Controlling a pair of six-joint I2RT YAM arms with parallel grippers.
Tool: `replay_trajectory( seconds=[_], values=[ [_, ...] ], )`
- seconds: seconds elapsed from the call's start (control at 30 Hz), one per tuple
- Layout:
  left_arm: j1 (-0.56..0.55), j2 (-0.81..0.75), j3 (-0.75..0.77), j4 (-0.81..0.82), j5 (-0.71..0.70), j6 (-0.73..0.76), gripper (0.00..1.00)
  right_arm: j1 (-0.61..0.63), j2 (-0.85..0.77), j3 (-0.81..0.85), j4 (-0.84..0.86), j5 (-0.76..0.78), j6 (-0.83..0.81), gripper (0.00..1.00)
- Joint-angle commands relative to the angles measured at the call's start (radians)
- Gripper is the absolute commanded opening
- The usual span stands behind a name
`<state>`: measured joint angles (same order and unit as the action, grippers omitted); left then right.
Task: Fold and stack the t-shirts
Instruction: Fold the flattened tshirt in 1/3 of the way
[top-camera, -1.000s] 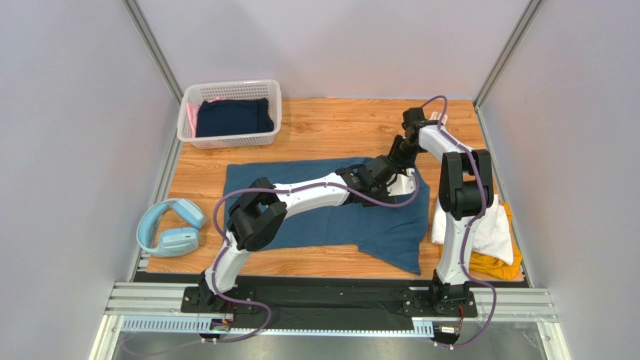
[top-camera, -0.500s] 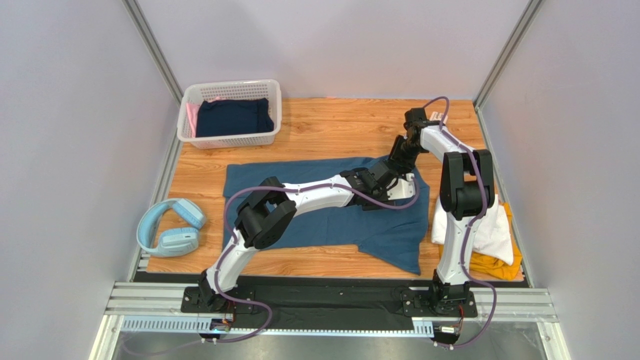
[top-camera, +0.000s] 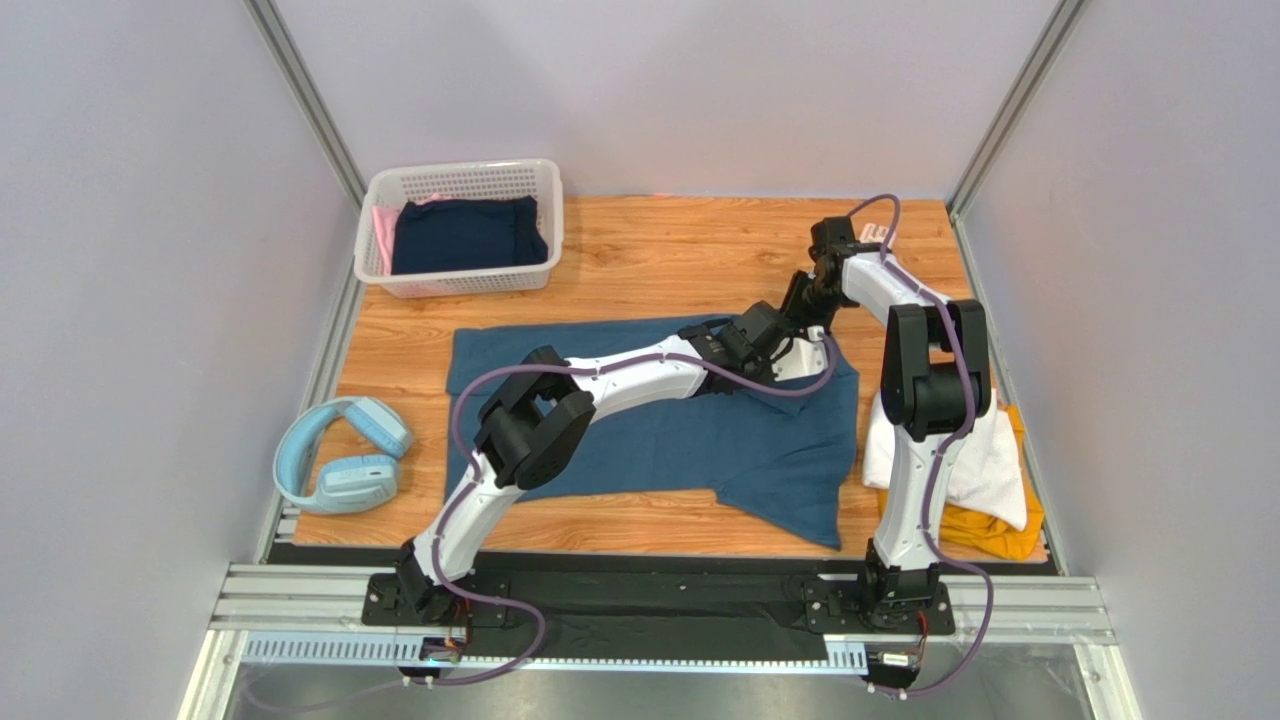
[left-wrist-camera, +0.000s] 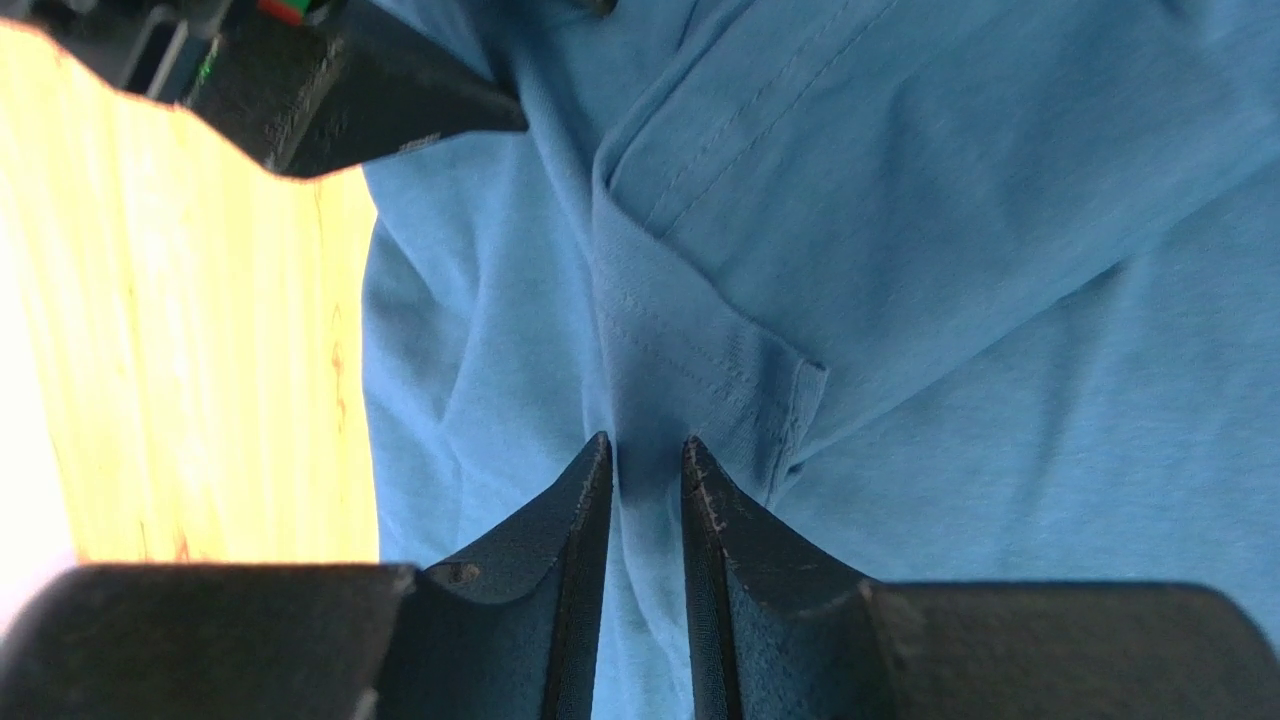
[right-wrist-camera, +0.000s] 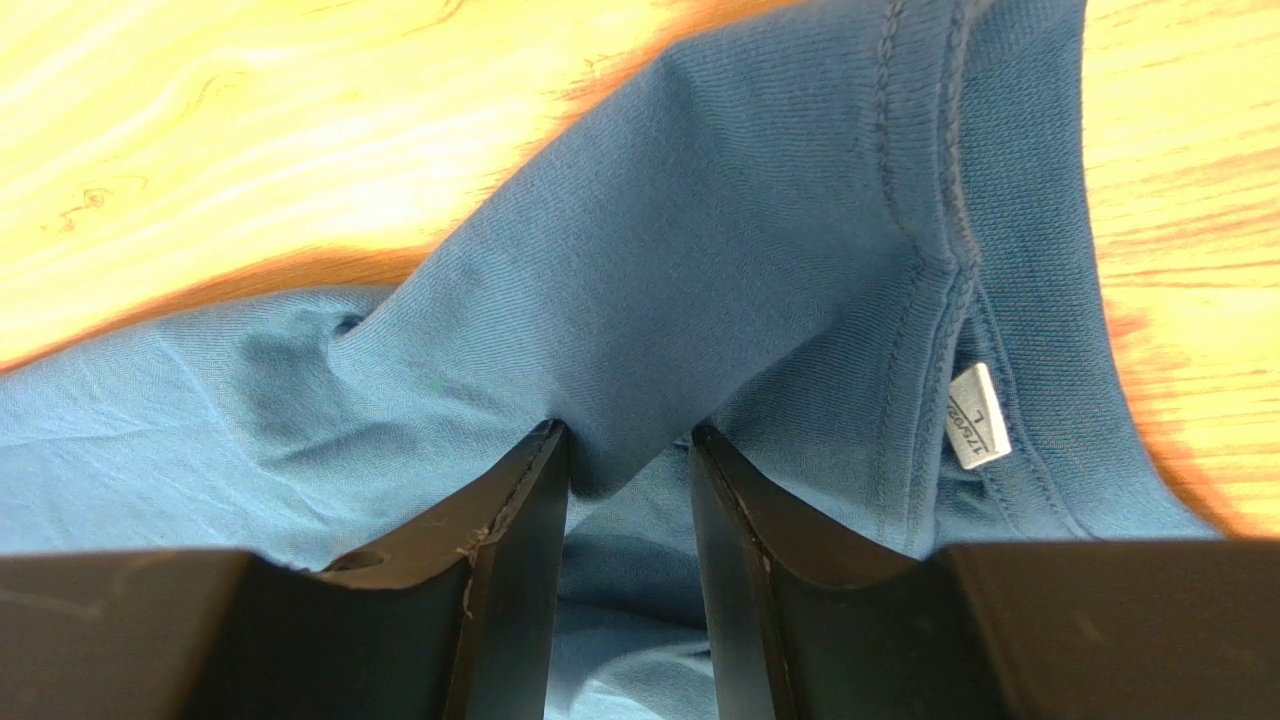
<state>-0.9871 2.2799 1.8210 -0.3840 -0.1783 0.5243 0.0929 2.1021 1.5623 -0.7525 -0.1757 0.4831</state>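
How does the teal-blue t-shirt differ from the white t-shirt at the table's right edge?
The teal-blue t-shirt lies spread open in the middle of the table; the white t-shirt is folded. Only the left claw pinches the teal-blue t-shirt; no claw holds the white one. The white t-shirt rests on a mustard-yellow t-shirt; the teal-blue one lies on the table. Both are plain.

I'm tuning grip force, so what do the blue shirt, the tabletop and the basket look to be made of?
The teal t-shirt looks like soft matte cotton knit: fine ribbed texture, stitched seams, and it bunches into folds. The tabletop looks like wood or wood-look laminate, smooth, with visible grain lines. The basket seems to be rigid white plastic, moulded in a lattice.
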Motion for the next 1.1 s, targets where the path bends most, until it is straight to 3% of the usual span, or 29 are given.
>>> replay_trajectory(
  seconds=[0.0, 0.23, 0.37, 0.6, 0.8, 1.07],
  values=[
    [-0.001, -0.063, -0.008, -0.009, 0.002, -0.013, 0.29, 0.004, 0.018, -0.038, 0.021, -0.004, 0.003, 0.4],
    [-0.002, -0.143, -0.081, -0.026, 0.053, -0.063, 0.3, 0.002, 0.021, -0.033, 0.021, -0.013, 0.005, 0.4],
    [-0.015, -0.203, -0.124, -0.029, 0.097, -0.109, 0.48, -0.001, 0.021, -0.031, 0.021, -0.015, 0.002, 0.4],
    [-0.065, -0.246, -0.204, 0.048, 0.074, -0.112, 0.67, -0.001, 0.027, -0.031, 0.024, -0.015, 0.0, 0.4],
    [-0.07, -0.16, -0.178, 0.068, 0.024, -0.063, 0.66, -0.002, 0.029, -0.031, 0.025, -0.019, 0.002, 0.4],
    [-0.032, -0.042, -0.054, 0.034, 0.019, -0.032, 0.54, -0.012, 0.027, -0.045, 0.038, -0.021, 0.003, 0.4]
  ],
)
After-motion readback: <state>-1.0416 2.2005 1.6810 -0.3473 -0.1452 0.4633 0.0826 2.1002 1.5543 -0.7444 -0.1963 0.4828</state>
